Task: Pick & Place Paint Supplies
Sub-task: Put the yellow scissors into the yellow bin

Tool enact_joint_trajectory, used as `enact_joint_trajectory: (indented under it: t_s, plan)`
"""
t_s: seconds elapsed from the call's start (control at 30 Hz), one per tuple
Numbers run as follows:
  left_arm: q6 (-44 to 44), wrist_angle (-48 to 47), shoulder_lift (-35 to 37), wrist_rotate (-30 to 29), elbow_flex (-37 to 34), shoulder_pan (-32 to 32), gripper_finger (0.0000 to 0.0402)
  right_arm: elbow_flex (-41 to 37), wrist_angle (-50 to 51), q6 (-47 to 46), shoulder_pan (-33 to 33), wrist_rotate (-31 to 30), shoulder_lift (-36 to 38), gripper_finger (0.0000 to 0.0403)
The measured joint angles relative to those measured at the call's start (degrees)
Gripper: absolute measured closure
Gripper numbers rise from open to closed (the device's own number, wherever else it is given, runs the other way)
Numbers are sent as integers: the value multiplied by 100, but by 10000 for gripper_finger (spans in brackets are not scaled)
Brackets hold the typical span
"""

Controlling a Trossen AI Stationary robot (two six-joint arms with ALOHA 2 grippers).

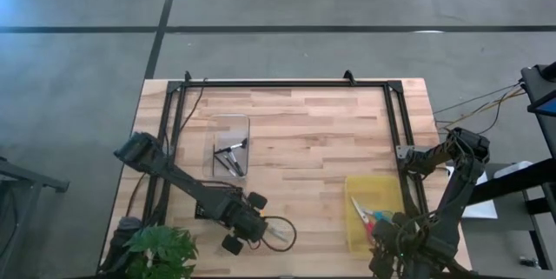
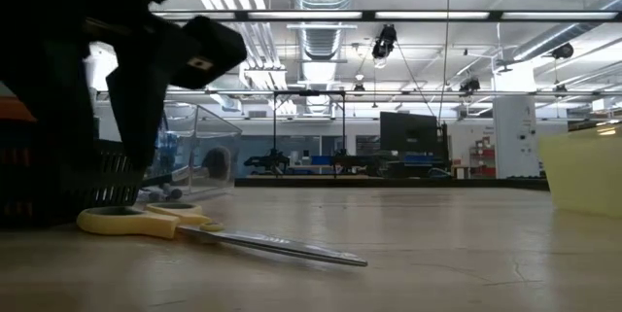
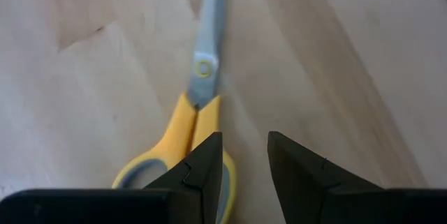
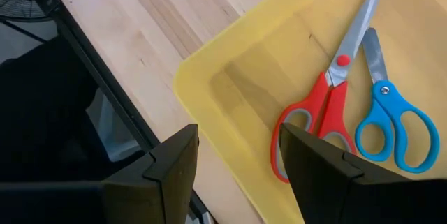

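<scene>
Yellow-handled scissors lie flat on the wooden table near its near edge, blades shut and handles toward my left gripper. My left gripper is open with a narrow gap and hangs low over the handle end, one finger above a handle loop; I see no touch. Red-handled scissors and blue-handled scissors lie in the yellow bin. My right gripper is open and hovers over the bin's near corner. Dark thin brushes lie in a clear tray.
A black metal frame runs around the table's far, left and right sides. A green plant stands at the near left corner. In the low view the yellow bin's wall rises at the right and a dark meshed object sits at the left.
</scene>
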State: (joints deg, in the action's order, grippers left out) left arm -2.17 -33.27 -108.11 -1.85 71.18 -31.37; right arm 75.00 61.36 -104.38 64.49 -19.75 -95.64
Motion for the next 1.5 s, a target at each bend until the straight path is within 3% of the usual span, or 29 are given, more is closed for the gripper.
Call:
enact_joint_trajectory:
  t_s: [0.3,0.6,1.0,1.5]
  plan:
    - [-481,-293,-59,217,78,150,279,0,-10,42,0,4,0,203]
    - [-539,-1254,-194,235,967,178,279,0,-14,94,0,7,0,203]
    - [-254,-2827,-1552,399,2483,200,279,0,-20,160,2,9,-1,203]
    - [-531,-2780,-1548,358,2131,194,279,0,-48,157,39,-26,-2,203]
